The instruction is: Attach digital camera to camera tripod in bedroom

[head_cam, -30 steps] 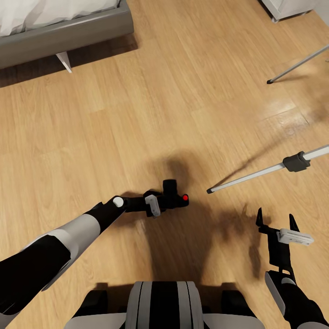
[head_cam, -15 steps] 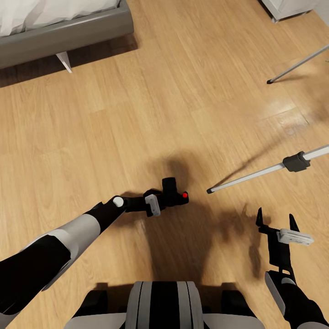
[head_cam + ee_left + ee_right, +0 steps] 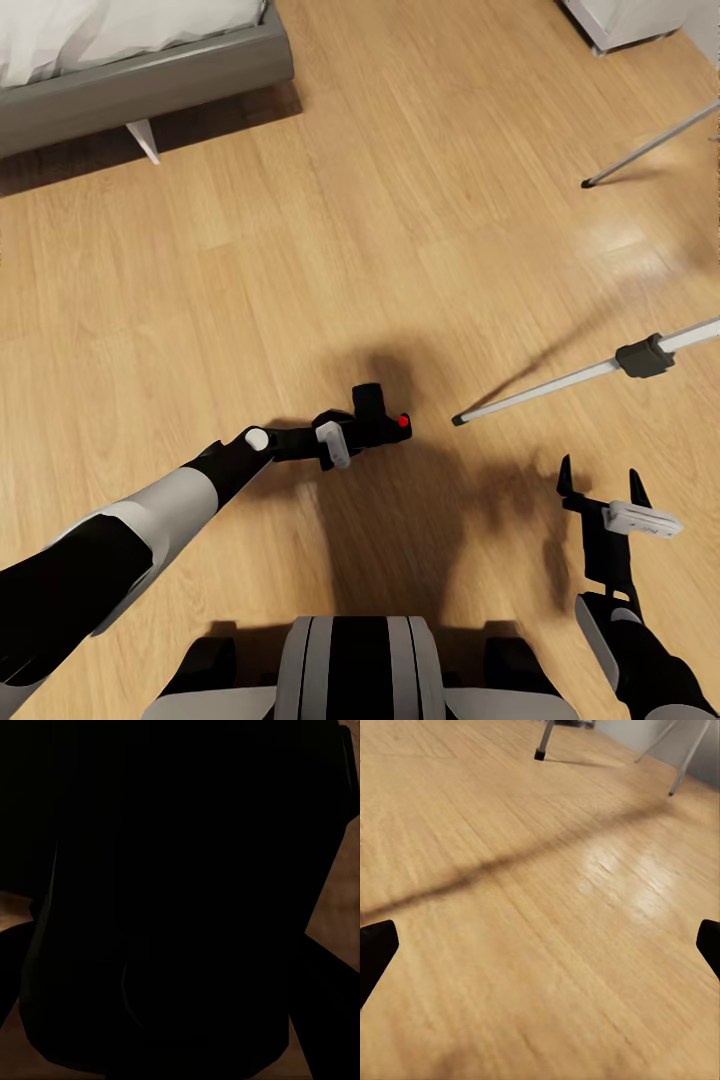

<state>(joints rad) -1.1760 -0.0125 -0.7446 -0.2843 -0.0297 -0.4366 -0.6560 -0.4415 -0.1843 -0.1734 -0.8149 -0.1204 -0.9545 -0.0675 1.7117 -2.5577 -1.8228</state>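
The camera tripod is cut off at the head view's right edge.

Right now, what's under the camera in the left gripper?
Wood floor with a dark shadow. The camera, in the left gripper, covers the patch directly beneath, so whether it rests on or hovers above can't be told.

Uneven, warm light falls on the wood floor, and the render is soft and smeary in places. Soft dark shadows pool under the left gripper and between it and the right gripper. A pale glare patch lies beyond the right gripper. The left wrist view is almost wholly black; the right wrist view shows a thin shadow stripe.
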